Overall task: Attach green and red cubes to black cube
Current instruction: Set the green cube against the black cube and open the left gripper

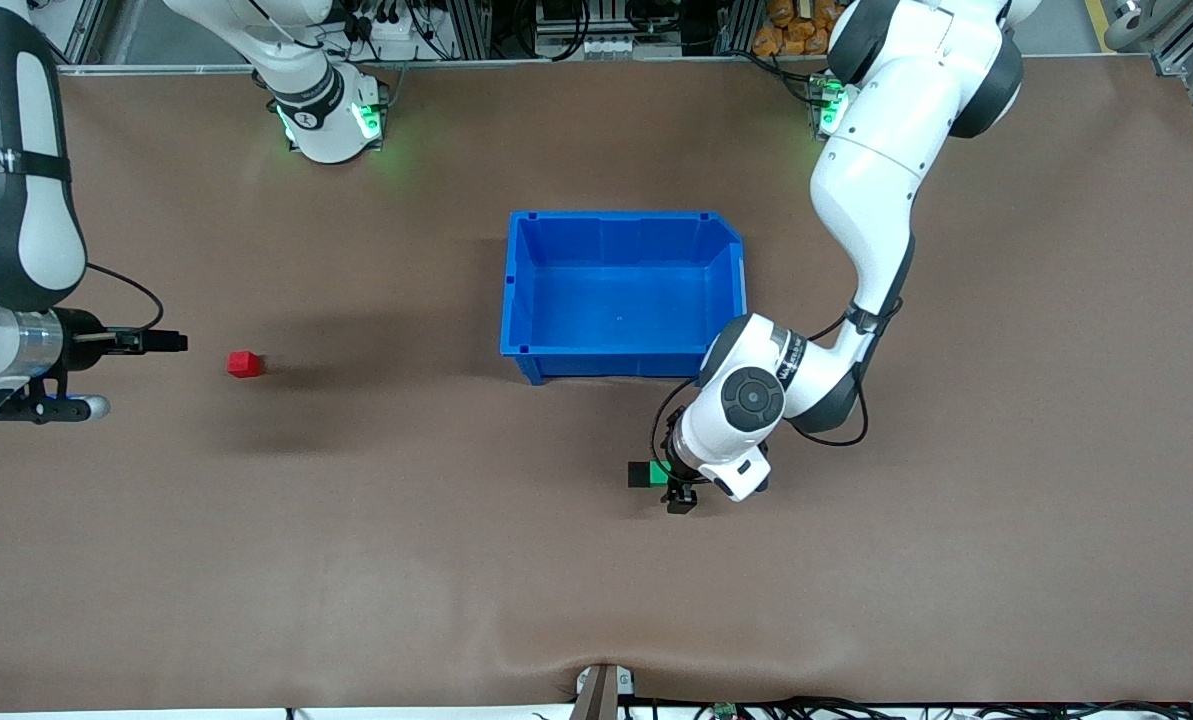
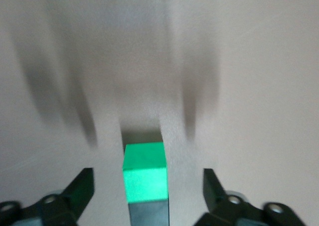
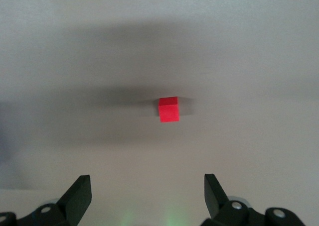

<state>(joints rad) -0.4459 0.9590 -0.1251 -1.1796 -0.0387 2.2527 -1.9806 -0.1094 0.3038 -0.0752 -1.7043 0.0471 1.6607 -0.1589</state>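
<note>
The left arm comes from its base at the counter's far edge, runs down past the blue bin [image 1: 619,290] and bends sharply at the elbow, so that its wrist points straight down at the counter [image 1: 356,560] just in front of the bin's corner nearest the front camera. The left gripper [image 1: 672,485] is low over the green cube [image 1: 659,472], and in the left wrist view its fingers [image 2: 79,188] stand spread well apart on either side of the green cube [image 2: 144,177], neither one touching it. The green cube sits pressed against the black cube [image 1: 640,475], the two side by side on the counter, the black one toward the right arm's end. In the left wrist view the black cube [image 2: 148,213] shows only as a dark face touching the green one.

The right arm hangs over the counter's edge at its own end, forearm upright and wrist turned sideways. The right gripper [image 1: 156,342] is raised over the counter near the red cube [image 1: 244,364]. Its fingers [image 3: 77,196] are spread wide and hold nothing, as the right wrist view shows, with the red cube [image 3: 168,109] lying alone on bare counter well apart from them. The red cube rests well apart from the bin and the joined pair, toward the right arm's end of the counter.
</note>
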